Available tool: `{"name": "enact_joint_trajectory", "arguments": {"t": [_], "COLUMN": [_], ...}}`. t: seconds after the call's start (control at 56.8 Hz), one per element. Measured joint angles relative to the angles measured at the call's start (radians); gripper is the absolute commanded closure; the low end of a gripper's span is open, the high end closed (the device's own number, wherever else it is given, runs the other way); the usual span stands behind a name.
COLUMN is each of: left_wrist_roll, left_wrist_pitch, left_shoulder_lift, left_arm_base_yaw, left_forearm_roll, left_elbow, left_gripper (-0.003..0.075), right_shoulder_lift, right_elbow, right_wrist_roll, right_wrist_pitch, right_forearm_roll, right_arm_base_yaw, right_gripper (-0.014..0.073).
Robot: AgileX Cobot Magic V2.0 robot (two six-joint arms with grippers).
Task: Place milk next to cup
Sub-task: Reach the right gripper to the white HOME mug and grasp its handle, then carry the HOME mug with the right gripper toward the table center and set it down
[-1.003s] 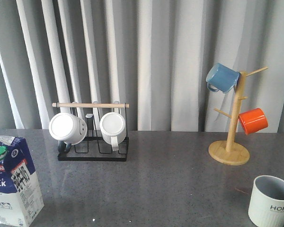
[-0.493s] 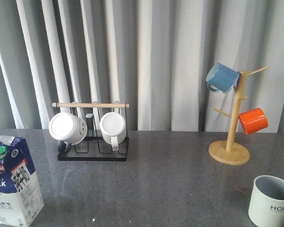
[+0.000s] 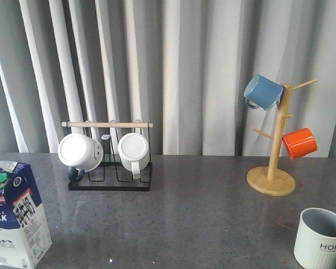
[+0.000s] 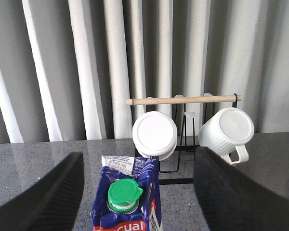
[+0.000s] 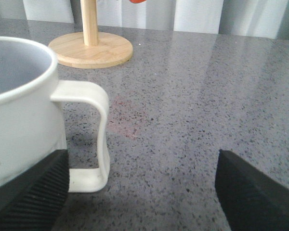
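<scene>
The milk (image 3: 15, 213) is a blue-and-white carton with a green cap, standing upright at the near left of the grey table. In the left wrist view the milk (image 4: 127, 197) stands between the fingers of my partly open left gripper (image 4: 137, 192), which do not touch it. The cup (image 3: 320, 238), a pale smooth mug marked "HOME", stands at the near right. In the right wrist view the cup (image 5: 24, 110) is close by, its handle (image 5: 89, 139) next to one finger of my open right gripper (image 5: 142, 192). Neither gripper shows in the front view.
A black wire rack (image 3: 109, 162) with a wooden bar holds two white mugs (image 3: 80, 152) at the back left. A wooden mug tree (image 3: 274, 162) at the back right carries a blue mug (image 3: 263, 92) and an orange mug (image 3: 299, 143). Grey curtains hang behind the table.
</scene>
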Motion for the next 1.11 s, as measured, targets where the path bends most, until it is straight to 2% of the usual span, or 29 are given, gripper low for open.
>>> {"name": "enact_joint_trajectory", "arguments": {"t": [0.246,0.352,0.44,0.51,0.598,0.634,0.95,1.109], "left_wrist_roll": [0.0,0.0,0.0,0.0,0.0,0.0,0.0,0.0], "left_wrist_pitch": [0.0,0.0,0.0,0.0,0.0,0.0,0.0,0.0], "left_shoulder_lift": [0.0,0.0,0.0,0.0,0.0,0.0,0.0,0.0], "left_arm_base_yaw": [0.0,0.0,0.0,0.0,0.0,0.0,0.0,0.0], "left_forearm_roll": [0.0,0.0,0.0,0.0,0.0,0.0,0.0,0.0], "left_elbow": [0.0,0.0,0.0,0.0,0.0,0.0,0.0,0.0], "left_gripper": [0.0261,0.0261,0.0261,0.0261,0.0261,0.0261,0.0261,0.0261], "right_shoulder_lift": [0.044,0.077,0.109,0.137,0.166,0.175,0.186,0.12], "right_elbow": [-0.049,-0.075,-0.102,-0.119,-0.126,-0.128,-0.145,-0.145], "right_wrist_roll": [0.001,0.004,0.02,0.027,0.03,0.032,0.127,0.179], "right_wrist_pitch": [-0.006,-0.008,-0.02,-0.05,-0.11,-0.137,-0.166,-0.163], "right_forearm_roll": [-0.012,-0.022,-0.046,-0.077,-0.113,-0.125,-0.136,-0.065], "right_arm_base_yaw": [0.0,0.0,0.0,0.0,0.0,0.0,0.015,0.147], "right_gripper": [0.0003,0.0043,0.0153,0.0313,0.0564,0.061,0.0598,0.0598]}}
